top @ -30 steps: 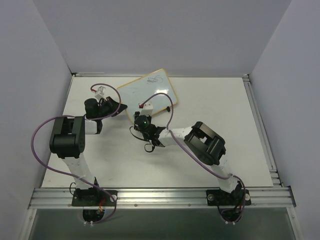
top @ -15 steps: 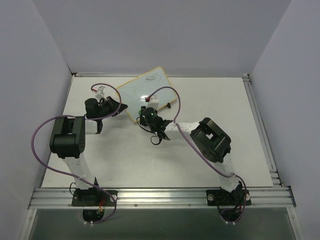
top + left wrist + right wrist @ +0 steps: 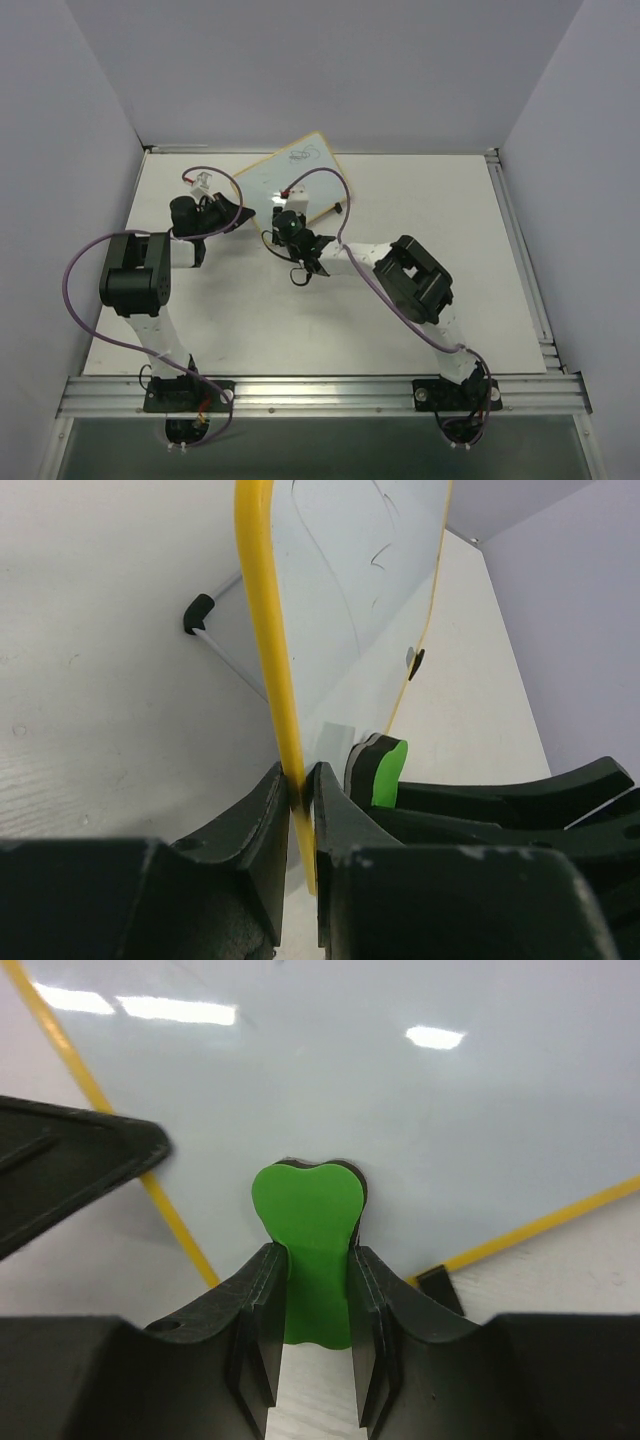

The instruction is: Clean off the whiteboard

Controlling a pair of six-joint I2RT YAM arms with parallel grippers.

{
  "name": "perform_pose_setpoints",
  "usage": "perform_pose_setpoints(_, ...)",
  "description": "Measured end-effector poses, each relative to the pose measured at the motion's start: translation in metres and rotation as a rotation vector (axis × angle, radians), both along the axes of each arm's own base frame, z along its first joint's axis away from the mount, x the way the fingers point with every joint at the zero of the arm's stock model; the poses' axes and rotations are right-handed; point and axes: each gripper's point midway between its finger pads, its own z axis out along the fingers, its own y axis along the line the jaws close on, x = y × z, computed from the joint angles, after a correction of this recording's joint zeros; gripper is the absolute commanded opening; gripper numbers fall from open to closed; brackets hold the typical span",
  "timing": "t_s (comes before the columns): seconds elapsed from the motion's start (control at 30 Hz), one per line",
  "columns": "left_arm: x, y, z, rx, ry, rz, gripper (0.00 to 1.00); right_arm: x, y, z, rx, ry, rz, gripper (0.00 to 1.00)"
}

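Two claws share this job: my left claw [image 3: 298,780] is clenched on the yellow-framed glossy white whiteboard [image 3: 350,570], while my right claw [image 3: 308,1265] grasps a small green eraser block [image 3: 306,1205] set against the board just ahead. My best stroke is probably a firm, flat wipe toward the dark scribbles [image 3: 302,153] farther ahead.

One whiteboard [image 3: 300,170], one green eraser [image 3: 307,1210], two arms [image 3: 135,275] [image 3: 410,285]

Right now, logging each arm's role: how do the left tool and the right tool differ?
The left tool is shut on the whiteboard, on its yellow frame; the right tool is shut on the green eraser. The left tool sits at the board's edge; the right tool faces its white surface, with the eraser apparently against it. Both are black, two-fingered and shut.
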Motion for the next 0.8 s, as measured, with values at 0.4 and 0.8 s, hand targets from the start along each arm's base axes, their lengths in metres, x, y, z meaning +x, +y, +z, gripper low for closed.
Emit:
perform_pose_setpoints(0.4,0.003,-0.006,0.001,0.015,-0.004,0.004,0.1,0.011,0.027,0.017,0.042,-0.02,0.071,0.0)
perform_pose_setpoints(0.8,0.008,-0.01,-0.001,0.017,-0.007,-0.006,0.09,0.096,-0.065,0.031,0.028,-0.068,-0.096,0.0)
